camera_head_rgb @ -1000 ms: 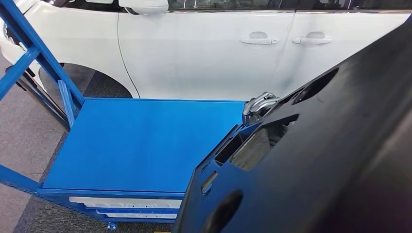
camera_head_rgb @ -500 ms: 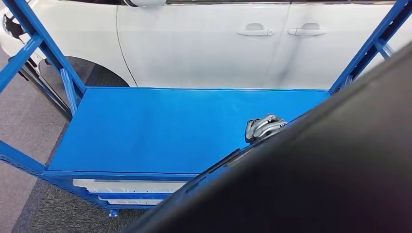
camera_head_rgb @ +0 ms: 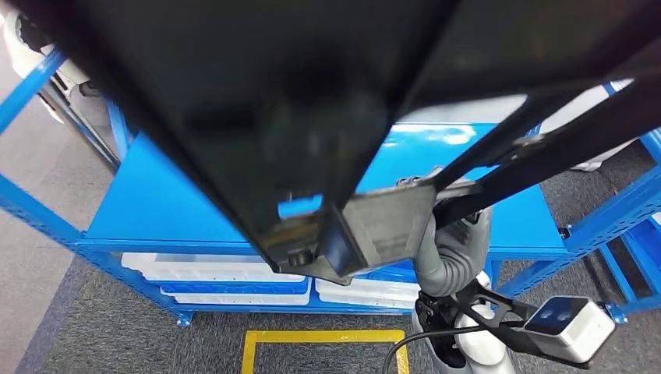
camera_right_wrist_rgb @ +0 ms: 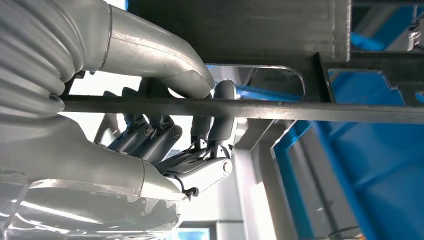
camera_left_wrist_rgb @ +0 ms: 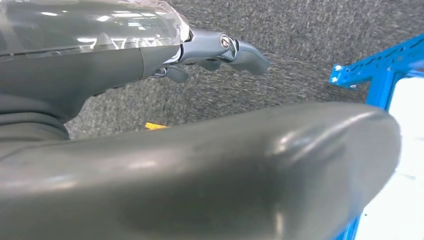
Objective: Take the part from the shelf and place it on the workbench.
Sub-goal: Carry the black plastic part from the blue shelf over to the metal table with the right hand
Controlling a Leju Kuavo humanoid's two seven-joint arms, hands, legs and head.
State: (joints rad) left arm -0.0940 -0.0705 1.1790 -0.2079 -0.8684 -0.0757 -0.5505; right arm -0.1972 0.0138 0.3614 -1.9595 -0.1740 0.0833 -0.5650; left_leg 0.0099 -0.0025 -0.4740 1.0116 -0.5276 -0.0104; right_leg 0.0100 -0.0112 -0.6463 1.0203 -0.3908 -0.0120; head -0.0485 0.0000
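Change was plain between the earlier head pictures and this one: you saw the blue shelf (camera_head_rgb: pixel 156 210) stand bare in front of a white car, with the large black part low at the right of the picture, and now the part (camera_head_rgb: pixel 257 101) stood lifted high and close before the head camera, spanning the upper picture from the left edge to the right. The whole scene had shifted too, so you should read much of that as the camera turning, not as the shelf moving. Going from the left, the left hand (camera_left_wrist_rgb: pixel 220 50) hung over grey carpet in its wrist view, its fingers (camera_left_wrist_rgb: pixel 247 54) stretched out with nothing between them, and a rounded grey body crossed close in front of that camera; I could not tell what it was. Under the shelf's top deck white bins (camera_head_rgb: pixel 210 273) sat on the lower level, and a yellow floor marking (camera_head_rgb: pixel 319 339) lay below them. Further right, the right hand (camera_right_wrist_rgb: pixel 170 130) had its thumb over and its fingers (camera_right_wrist_rgb: pixel 220 107) curled around a thin dark bar of the part. In my judgement the part was off the shelf and carried, so the taking was done and the walk to the workbench remained. You would want to watch its broad underside, which hid most of the forward view.
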